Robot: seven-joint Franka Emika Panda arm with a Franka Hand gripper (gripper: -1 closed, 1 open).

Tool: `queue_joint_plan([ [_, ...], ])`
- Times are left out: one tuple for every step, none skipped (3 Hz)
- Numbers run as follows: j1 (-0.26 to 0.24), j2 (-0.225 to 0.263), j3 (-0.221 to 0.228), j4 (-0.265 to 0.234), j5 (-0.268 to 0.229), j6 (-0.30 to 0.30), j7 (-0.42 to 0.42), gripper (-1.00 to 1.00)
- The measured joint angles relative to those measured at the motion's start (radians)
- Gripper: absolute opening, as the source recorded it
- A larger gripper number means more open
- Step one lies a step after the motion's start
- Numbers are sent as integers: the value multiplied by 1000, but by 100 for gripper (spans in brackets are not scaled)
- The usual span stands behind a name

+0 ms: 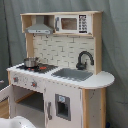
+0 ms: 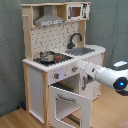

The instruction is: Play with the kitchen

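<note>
White arm [image 2: 102, 75] beside the kitchen [image 2: 60, 55], oven door [image 2: 67, 102] open; gripper grip perhaps hidden, unclear

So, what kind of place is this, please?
Probably a robot test room, not a real home kitchen: a tall white and light-wood toy play kitchen stands before a plain grey curtain backdrop, and a white robot arm reaches toward its open oven door.

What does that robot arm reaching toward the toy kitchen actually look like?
In the second exterior view, the arm is white, built from thick rounded tube-like segments. A bulging joint near the picture's right edge has a dark round cap with a blue spot. No cables are visible.
</note>
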Motion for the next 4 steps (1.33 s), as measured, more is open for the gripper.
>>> queue_joint_plan([
  [41,-16,-18,-71,-34,29,33,100],
  [84,-33,-39,-147,-67,63,71,100],
  [123,-52,-64,-220,-101,102,109,100],
  [160,-80,-98,-306,-138,160,155,100],
])
